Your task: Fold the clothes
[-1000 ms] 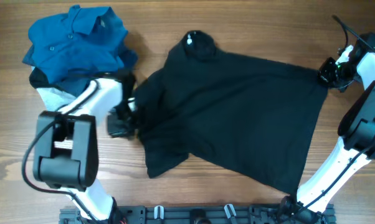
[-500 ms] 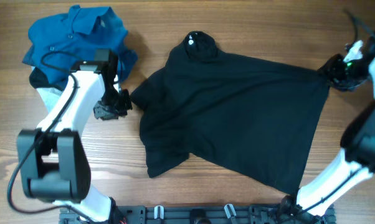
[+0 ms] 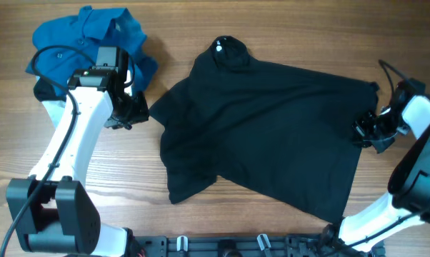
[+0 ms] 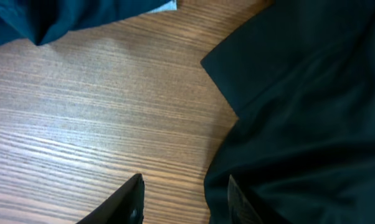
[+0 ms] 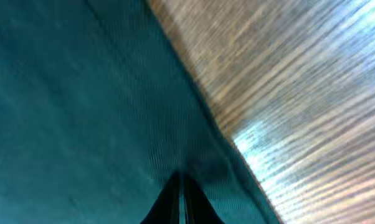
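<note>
Large black shirt [image 3: 272, 135] spread loose and creased over the middle and right half of the wooden table [image 3: 286, 21], collar bunched toward the far edge, one lower corner trailing toward the near edge close to the right arm's base. Left gripper [image 3: 131, 113] poised just off the shirt's left-hand sleeve, parted over bare wood and holding nothing. In the left wrist view, the same left gripper [image 4: 184, 202] well above the grain, one of its fingertips [image 4: 132, 199] on the open-table side, the other at the very border of the dark cloth. Right gripper [image 3: 366, 133] down on the shirt's right-hand border, near the table's right edge, clamped tight on a small pinch of fabric. From the right wrist camera, right gripper [image 5: 180, 194] seen with tips pressed together into a puckered fold just inside the hem, the black shirt [image 5: 81, 93] reading teal in this view, bare wood beyond the hem. Heaped at the far left corner, a bright blue polo shirt [image 3: 86, 43], rumpled, apart from the black shirt with a band of wood between. Pale garment [image 3: 52, 107] peeking out under the polo's near side, beside the left arm. Strips of blue cloth and a pale edge also along the top of the left wrist view.
</note>
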